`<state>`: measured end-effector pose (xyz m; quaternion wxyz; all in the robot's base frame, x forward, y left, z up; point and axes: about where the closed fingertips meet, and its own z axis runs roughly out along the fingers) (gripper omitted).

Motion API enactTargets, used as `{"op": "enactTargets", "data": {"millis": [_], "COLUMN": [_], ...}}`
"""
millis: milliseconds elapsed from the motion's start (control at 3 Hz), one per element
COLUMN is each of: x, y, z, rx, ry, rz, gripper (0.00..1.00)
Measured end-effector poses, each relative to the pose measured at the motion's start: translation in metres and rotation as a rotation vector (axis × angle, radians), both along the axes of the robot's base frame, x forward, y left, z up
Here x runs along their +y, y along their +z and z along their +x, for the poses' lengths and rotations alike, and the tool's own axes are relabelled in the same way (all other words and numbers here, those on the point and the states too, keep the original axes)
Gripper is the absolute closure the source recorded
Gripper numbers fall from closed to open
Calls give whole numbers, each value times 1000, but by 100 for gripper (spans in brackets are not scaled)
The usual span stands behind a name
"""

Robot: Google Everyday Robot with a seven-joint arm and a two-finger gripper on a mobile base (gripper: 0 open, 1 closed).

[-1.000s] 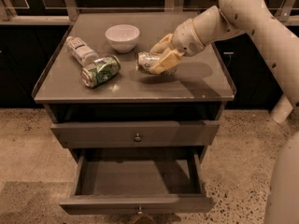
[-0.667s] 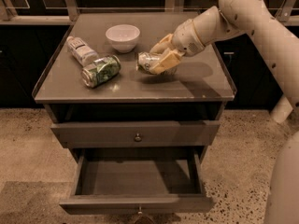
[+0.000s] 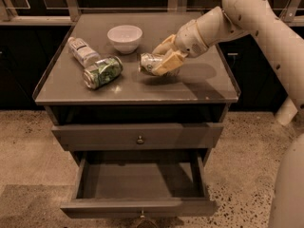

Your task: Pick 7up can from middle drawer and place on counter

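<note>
The 7up can [image 3: 149, 63] lies on its side, silver end facing left, between my gripper's tan fingers [image 3: 172, 60]. My gripper [image 3: 159, 63] is opening around it, at or just over the middle of the counter [image 3: 199, 87]; I cannot tell if the can touches the surface. The arm reaches in from the upper right. The middle drawer [image 3: 137, 207] is pulled open below, its grey floor bare.
A white bowl [image 3: 125, 37] stands at the back of the counter. A bright green leafy-patterned can [image 3: 102, 72] and a clear white-labelled bottle [image 3: 82, 51] lie on the left. A shut drawer [image 3: 137, 136] with a knob sits above the open one. Speckled floor lies around.
</note>
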<state>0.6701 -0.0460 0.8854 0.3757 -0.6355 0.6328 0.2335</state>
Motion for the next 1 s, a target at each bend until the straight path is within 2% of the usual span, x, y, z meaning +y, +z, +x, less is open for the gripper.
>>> {"op": "enactTargets", "data": {"millis": [333, 667, 1000], "x": [0, 0, 0], "y": [0, 0, 0], "z": [0, 0, 0], "rx": [0, 0, 0], "ry": [0, 0, 0], "rz": [0, 0, 0], "gripper": [11, 0, 0]}}
